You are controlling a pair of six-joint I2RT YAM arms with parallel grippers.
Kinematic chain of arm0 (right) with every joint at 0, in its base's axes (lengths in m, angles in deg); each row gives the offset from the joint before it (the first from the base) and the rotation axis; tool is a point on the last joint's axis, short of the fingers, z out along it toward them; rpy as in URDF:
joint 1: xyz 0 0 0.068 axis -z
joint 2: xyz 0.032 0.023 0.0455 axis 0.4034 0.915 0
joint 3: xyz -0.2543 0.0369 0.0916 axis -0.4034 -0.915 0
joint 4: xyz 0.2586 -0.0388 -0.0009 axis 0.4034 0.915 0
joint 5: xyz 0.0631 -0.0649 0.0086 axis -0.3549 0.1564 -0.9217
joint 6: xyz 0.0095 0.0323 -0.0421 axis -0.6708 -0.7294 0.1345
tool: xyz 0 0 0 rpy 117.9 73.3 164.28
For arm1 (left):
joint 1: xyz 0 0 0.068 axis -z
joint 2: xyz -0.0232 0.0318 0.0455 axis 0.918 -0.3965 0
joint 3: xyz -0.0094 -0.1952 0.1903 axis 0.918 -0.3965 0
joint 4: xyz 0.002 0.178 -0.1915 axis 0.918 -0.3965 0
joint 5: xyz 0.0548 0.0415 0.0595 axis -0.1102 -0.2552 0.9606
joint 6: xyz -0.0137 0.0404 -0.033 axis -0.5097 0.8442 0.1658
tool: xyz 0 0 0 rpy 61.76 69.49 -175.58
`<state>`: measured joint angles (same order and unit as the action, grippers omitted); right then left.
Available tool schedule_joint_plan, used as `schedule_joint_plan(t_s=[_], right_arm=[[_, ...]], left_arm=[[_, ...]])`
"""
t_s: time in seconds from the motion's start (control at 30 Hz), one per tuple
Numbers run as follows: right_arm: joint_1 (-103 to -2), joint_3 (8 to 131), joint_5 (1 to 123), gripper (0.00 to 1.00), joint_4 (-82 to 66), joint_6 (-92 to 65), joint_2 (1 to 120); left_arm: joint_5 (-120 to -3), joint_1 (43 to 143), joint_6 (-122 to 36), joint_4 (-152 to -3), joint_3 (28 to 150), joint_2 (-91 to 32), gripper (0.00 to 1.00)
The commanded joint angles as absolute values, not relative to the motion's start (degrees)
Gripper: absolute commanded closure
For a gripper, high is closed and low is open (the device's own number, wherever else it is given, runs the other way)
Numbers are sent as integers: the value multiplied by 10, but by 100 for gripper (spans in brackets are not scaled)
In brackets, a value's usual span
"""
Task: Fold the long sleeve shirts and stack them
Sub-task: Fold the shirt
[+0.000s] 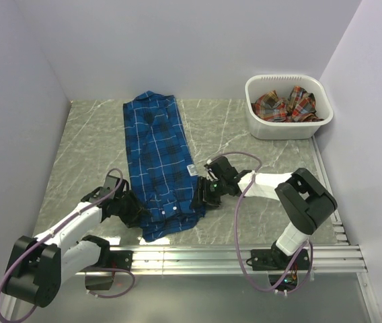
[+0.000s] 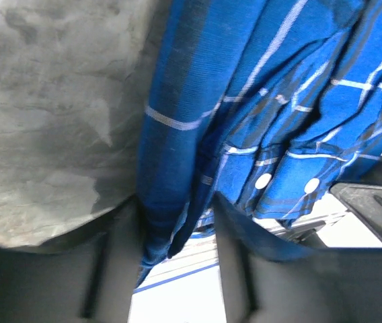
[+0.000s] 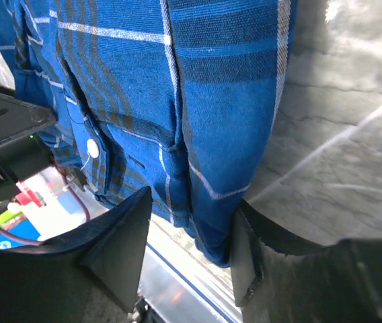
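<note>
You were starting the hem-to-collar fold on the royal blue plaid cloth shirt (image 1: 156, 158), which lay lengthwise on the grey desk (image 1: 265, 168). The left pincer (image 1: 134, 208) and right pincer (image 1: 201, 194) straddled its near hem half-wide, grip unclear. A firm pinch was needed next.

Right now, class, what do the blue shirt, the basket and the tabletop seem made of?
Blue shirt: matte woven cloth, probably cotton; weave and soft folds show. Basket: smooth white plastic, judging by its moulded rim. Tabletop: grey marble-look stone or laminate; pale veins, slight sheen.
</note>
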<state>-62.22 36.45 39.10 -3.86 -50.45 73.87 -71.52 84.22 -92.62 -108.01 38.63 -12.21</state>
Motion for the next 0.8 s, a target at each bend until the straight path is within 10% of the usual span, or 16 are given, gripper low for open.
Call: schedule_joint_plan(t_s=[0.0, 0.37, 0.77], right_arm=[[-635, 379, 401, 47, -25, -494, 758], [-639, 396, 412, 96, 12, -469, 734], [-640, 410, 375, 100, 130, -438, 644]], left_arm=[[-705, 847, -928, -1082, 375, -126, 55], [-696, 847, -905, -1123, 408, -121, 90], [-735, 851, -882, -1247, 465, -48, 96]])
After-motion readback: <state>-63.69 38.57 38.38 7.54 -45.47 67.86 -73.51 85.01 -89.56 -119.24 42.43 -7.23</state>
